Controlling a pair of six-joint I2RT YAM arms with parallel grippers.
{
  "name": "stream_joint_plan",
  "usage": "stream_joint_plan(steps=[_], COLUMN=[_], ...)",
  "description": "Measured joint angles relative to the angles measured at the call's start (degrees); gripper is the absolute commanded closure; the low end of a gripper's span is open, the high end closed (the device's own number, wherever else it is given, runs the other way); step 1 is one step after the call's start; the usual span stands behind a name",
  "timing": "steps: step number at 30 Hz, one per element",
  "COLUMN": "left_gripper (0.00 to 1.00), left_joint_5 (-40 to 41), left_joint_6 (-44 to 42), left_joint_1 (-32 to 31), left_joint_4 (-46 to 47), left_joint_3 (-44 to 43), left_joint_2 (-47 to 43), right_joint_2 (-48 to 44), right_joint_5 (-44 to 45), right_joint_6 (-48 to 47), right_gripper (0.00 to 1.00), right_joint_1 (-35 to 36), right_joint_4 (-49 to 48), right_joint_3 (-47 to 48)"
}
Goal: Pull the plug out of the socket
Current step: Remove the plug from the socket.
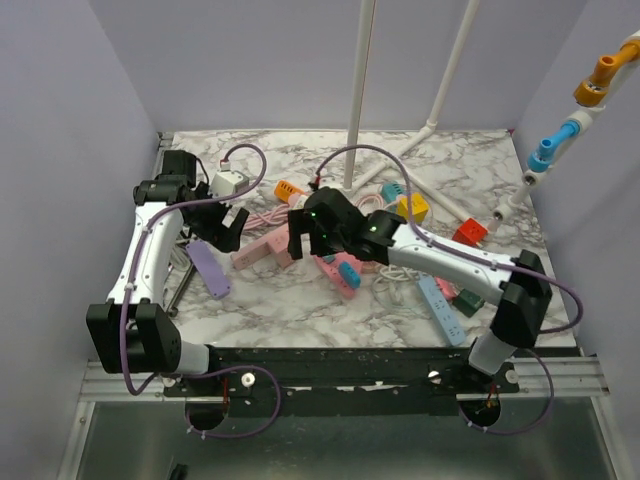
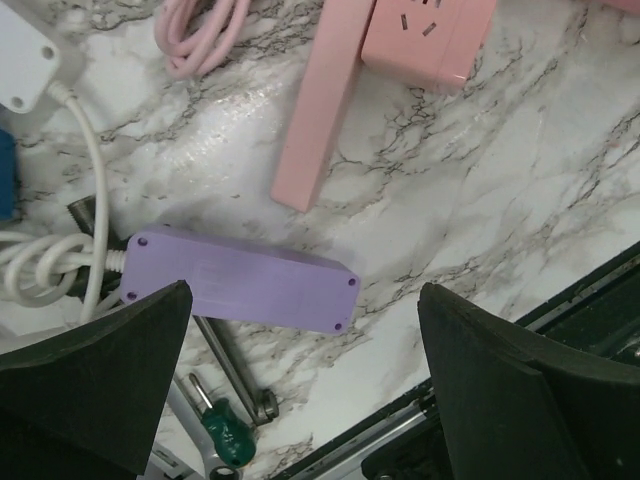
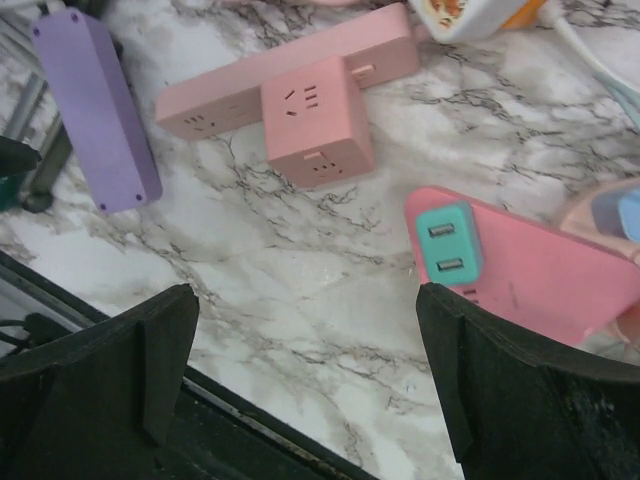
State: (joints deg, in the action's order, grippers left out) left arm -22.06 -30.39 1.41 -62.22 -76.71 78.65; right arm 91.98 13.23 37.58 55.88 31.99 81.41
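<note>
A pink power strip [image 3: 205,108] is lying on the white, grey-veined marble tabletop [image 3: 300,290], and the pink cube plug [image 3: 315,120] is sitting in the strip's middle. Lavender walls [image 1: 60,150] are enclosing the table, and white poles [image 1: 357,90] are standing behind the strip. The left gripper [image 1: 228,226] is hovering just left of the strip and the right gripper [image 1: 305,244] over its right end, both with fingers spread wide and grasping nothing. A purple strip [image 2: 235,278] is lying left of the pink one.

Cube plug [image 3: 318,135] on strip [image 3: 215,105]; 2nd strip [image 3: 95,120] left.
</note>
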Motion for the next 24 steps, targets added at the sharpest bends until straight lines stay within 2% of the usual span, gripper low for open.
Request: stream_joint_plan(steps=[7, 14, 24], left_gripper=[0.02, 0.01, 0.02], left_joint_5=[-0.9, -0.8, 0.6], left_joint_6=[0.8, 1.6, 1.6], left_joint_1=[-0.2, 1.0, 1.6], left_joint_4=[2.1, 2.0, 1.2], left_joint_3=[2.2, -3.7, -6.6], left_joint_2=[1.2, 2.0, 2.4], right_joint_2=[16.4, 29.0, 32.6], right_joint_5=[0.2, 1.1, 1.1], right_joint_6=[-10.7, -18.8, -23.2], right_gripper=[0.00, 0.00, 0.00], right_joint_1=[1.7, 1.7, 0.3], right_joint_4=[-2.7, -1.9, -1.7], right_joint_3=[9.5, 21.8, 24.2])
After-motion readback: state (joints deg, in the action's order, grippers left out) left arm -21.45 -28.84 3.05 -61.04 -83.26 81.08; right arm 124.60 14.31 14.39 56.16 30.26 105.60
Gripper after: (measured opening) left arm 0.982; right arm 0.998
